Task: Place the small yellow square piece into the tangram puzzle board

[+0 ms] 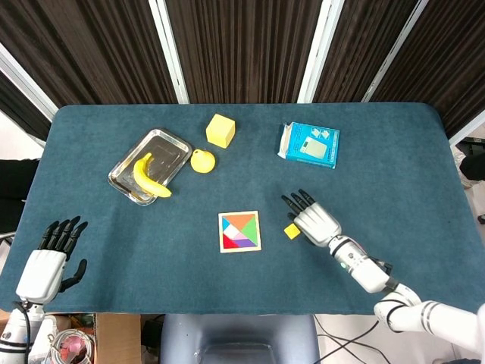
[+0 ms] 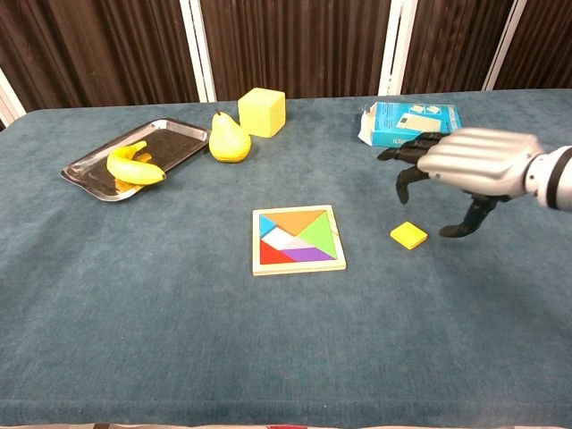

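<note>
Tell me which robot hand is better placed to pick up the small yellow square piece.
The right robot hand. It hovers open just above the yellow square piece, which lies right of the puzzle board. The left robot hand sits open at the table's near-left corner, far from both.

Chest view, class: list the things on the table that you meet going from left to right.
Metal tray → banana → pear → yellow cube → tangram board → blue box → small yellow square piece → right hand.
</note>
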{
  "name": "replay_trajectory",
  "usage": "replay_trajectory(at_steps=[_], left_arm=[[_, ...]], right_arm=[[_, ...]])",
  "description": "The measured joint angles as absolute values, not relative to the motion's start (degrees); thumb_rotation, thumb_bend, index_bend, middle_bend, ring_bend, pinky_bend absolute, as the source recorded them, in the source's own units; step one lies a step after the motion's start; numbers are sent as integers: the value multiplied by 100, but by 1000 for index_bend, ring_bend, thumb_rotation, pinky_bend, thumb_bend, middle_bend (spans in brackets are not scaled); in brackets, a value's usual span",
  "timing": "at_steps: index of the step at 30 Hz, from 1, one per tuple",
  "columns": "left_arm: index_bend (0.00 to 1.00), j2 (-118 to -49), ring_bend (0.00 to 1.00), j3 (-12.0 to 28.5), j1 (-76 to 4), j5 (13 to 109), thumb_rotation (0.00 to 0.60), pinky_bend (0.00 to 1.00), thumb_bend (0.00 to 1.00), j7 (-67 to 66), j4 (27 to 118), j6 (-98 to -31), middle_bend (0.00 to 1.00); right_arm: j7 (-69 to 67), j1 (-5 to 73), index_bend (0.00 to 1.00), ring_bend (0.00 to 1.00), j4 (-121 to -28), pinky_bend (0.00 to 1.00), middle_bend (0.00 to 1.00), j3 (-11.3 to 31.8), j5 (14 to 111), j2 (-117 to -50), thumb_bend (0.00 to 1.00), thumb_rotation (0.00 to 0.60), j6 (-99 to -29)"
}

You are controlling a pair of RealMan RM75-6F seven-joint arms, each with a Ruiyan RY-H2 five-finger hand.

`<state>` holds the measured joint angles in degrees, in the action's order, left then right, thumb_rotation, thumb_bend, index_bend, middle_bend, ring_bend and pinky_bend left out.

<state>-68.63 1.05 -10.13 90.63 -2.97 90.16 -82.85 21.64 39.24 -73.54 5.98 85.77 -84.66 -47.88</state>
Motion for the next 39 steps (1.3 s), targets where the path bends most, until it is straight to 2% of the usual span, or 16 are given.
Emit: replay_trajectory(at_steps=[11, 25, 31, 39], left_arm=[[0, -6832, 0, 68, -963, 9101, 600, 0, 493, -106, 8881, -8383, 0], [0, -6770, 0, -29, -852, 9203, 600, 0, 493, 28, 8790, -8518, 0], [0, -6812, 0, 74, -962, 9078, 600, 0, 493, -141, 8915, -8356, 0], [0, -6825, 0, 78, -975, 9074, 600, 0, 492, -150, 8915, -8342, 0]], right_arm=[[2066, 4169, 491, 0, -6901, 0, 0, 446, 8568, -8905, 384, 600, -4690], [1912, 4250, 539, 0, -6598, 0, 0, 341, 8472, -9109, 406, 600, -4695], [1923, 4265, 548, 0, -6572, 0, 0, 326, 8422, -9122, 406, 600, -4717], [1911, 4276, 645, 0, -6553, 0, 8, 306, 8411, -9131, 430, 600, -4800]])
